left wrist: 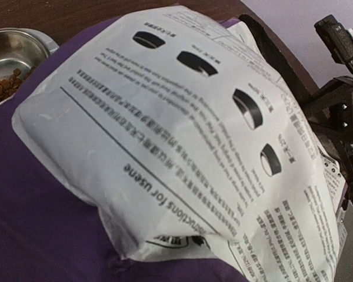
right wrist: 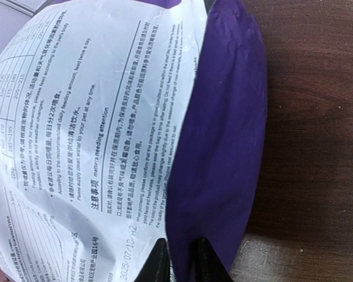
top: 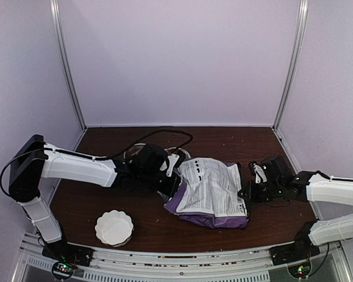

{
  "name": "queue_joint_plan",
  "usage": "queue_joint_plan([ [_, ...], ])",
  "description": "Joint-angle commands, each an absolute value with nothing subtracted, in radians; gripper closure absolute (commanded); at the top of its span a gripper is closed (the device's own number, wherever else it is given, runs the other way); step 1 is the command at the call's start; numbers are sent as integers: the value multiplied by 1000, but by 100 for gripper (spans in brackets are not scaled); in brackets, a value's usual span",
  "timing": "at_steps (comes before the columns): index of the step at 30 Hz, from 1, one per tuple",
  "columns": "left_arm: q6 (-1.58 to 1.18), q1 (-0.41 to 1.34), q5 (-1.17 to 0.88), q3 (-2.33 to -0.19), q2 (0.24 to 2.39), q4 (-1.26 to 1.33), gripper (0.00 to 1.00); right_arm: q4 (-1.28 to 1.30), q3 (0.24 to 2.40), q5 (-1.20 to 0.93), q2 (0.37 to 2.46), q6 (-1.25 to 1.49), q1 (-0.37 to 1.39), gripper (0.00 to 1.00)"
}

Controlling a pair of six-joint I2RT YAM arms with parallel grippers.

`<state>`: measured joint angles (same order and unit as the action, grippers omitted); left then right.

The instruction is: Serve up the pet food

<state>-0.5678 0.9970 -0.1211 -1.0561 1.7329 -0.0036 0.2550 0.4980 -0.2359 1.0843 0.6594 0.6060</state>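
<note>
Left arm [top: 76,164] stretched rightward to bag [top: 210,187], right claw [top: 246,191] pinching bag's edge

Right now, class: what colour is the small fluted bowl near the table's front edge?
White: the small fluted bowl shows best in the top external view.

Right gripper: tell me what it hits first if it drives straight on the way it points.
The bag. The right gripper points straight into its purple edge, which sits between the fingers, seemingly pinched, so it has no free travel ahead.
</note>
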Motion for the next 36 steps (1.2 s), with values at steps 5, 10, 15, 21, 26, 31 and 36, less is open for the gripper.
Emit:
queue_joint_plan([
  [5,-573,1000,-83,-1187,1930,68,100,169,494,-310,1141,664,635,89],
  [10,-583,1000,-186,-1223,1986,187,100,139,494,-320,1175,672,649,91],
  [15,-594,1001,-303,-1261,2051,302,100,98,497,-337,1195,680,655,93],
  [21,-597,1008,-357,-1306,2082,377,100,69,507,-362,1224,682,666,95],
  [26,-604,1011,-428,-1310,2081,459,100,67,506,-361,1222,680,669,97],
  [31,-635,1011,-452,-1279,2030,527,100,89,508,-329,1196,681,669,100],
  [36,-685,1009,-463,-1245,1960,562,100,133,517,-264,1172,686,667,100],
])
